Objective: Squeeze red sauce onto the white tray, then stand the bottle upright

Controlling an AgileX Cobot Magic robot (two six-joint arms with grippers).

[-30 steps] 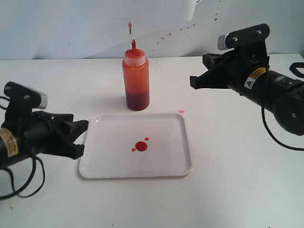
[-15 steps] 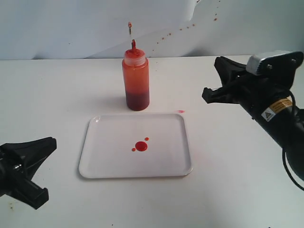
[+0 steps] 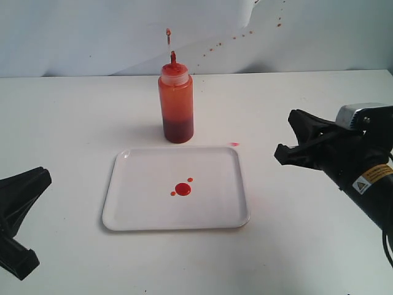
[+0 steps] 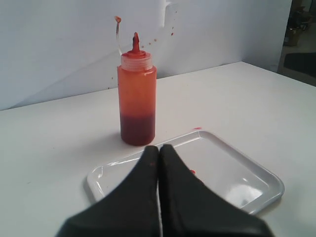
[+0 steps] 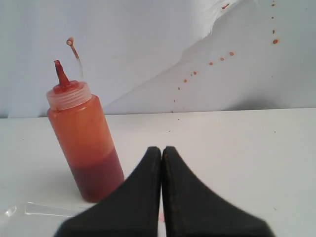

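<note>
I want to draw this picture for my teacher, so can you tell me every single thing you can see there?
bottle: one, orange-red with a red nozzle, standing upright on the table behind the tray
white tray: one, white, flat on the table in the middle
red sauce: one round blob with two tiny drops, bright red, on the tray
sauce spot: one, red, on the table just beyond the tray's far right corner
table: one, white
backdrop: one, pale grey with small red specks, behind the table
left tool: one, black, shut, empty, near left
right tool: one, black, shut, empty, right of the tray
</note>
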